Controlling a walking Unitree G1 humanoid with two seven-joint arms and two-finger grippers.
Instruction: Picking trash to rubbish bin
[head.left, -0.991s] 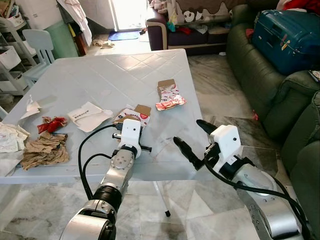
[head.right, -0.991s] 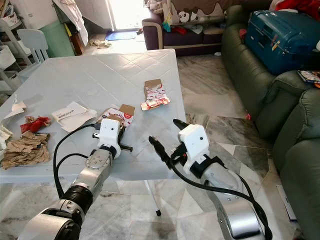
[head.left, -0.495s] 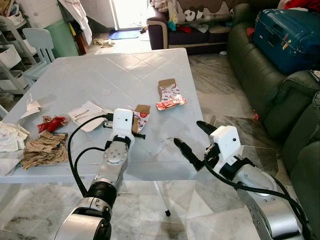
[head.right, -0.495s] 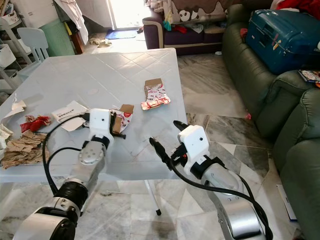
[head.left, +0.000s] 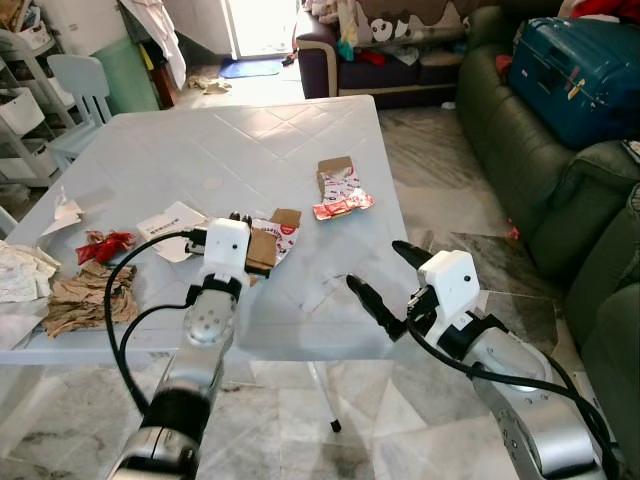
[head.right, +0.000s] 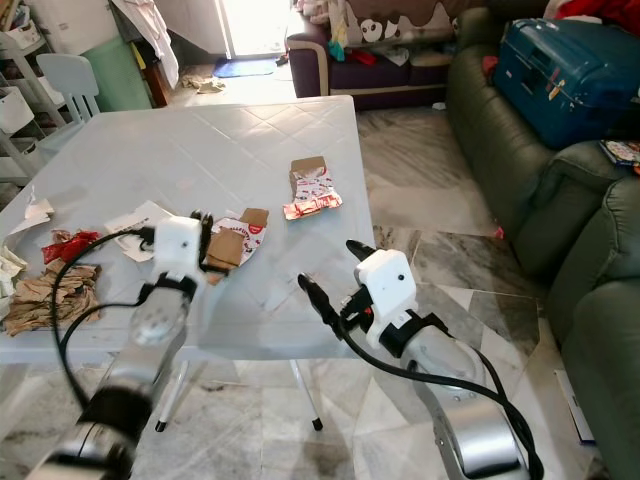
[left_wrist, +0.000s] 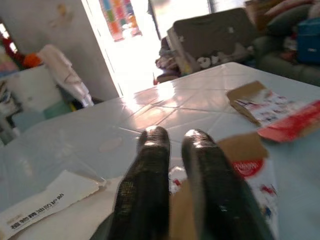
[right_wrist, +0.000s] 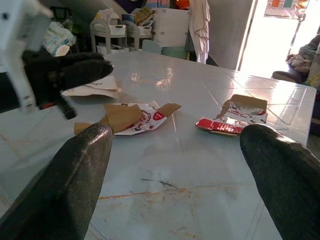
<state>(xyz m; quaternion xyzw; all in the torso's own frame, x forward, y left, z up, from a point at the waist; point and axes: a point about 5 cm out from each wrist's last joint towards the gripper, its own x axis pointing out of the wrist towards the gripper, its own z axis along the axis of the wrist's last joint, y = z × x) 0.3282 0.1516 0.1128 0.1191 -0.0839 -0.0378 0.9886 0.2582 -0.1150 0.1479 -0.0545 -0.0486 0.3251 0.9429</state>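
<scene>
A flattened red-and-white carton (head.left: 272, 235) with brown flaps lies near the middle of the pale blue table (head.left: 260, 140). My left gripper (left_wrist: 170, 140) hovers just left of it, fingers together and holding nothing. A second torn carton (head.left: 338, 190) lies further back and to the right. Left of my arm are a white paper slip (head.left: 168, 222), a red wrapper (head.left: 103, 245), crumpled brown paper (head.left: 85, 297) and white tissue (head.left: 15, 272). My right gripper (head.left: 378, 268) stands open at the table's front right corner, apart from all the trash.
A dark green sofa (head.left: 560, 220) with a blue suitcase (head.left: 575, 70) runs along the right. A pale chair (head.left: 80, 85) and shelves (head.left: 20, 110) stand at the back left. Marble floor (head.left: 440, 200) lies between table and sofa.
My left arm has swung left and up over the table, from the carton's near side to its left side. The right arm has stayed still.
</scene>
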